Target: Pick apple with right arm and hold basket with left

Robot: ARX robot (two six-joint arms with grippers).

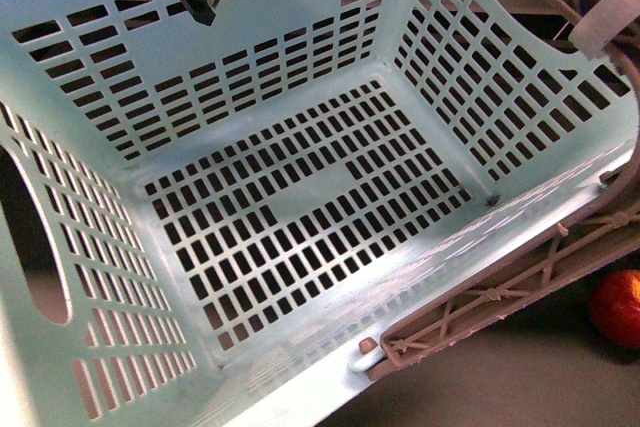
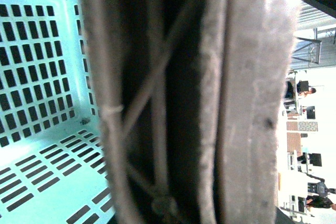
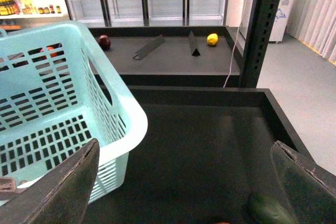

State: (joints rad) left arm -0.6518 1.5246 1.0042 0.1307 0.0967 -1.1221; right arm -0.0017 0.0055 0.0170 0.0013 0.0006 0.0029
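While the front view looks down into it, basket (image 1: 330, 175) fills the frame. Brown handle (image 1: 480, 302) lies along its right wall. Apple (image 1: 615, 307) sits on the dark bench (image 1: 500, 377) just outside that wall.

Left wrist: handle fills the lens, so the left claw's grip cannot be told.

Right wrist: right claw (image 3: 181, 192) spread wide, holding nothing, over the bench beside the basket.

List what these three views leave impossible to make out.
1. Apple, front view: partly cut off by the right edge.
2. Left gripper's grip, left wrist view: the blurred brown basket handle fills the frame, hiding it.
3. Green object, right wrist view: cropped by the bottom edge and a right gripper finger; kind unclear.
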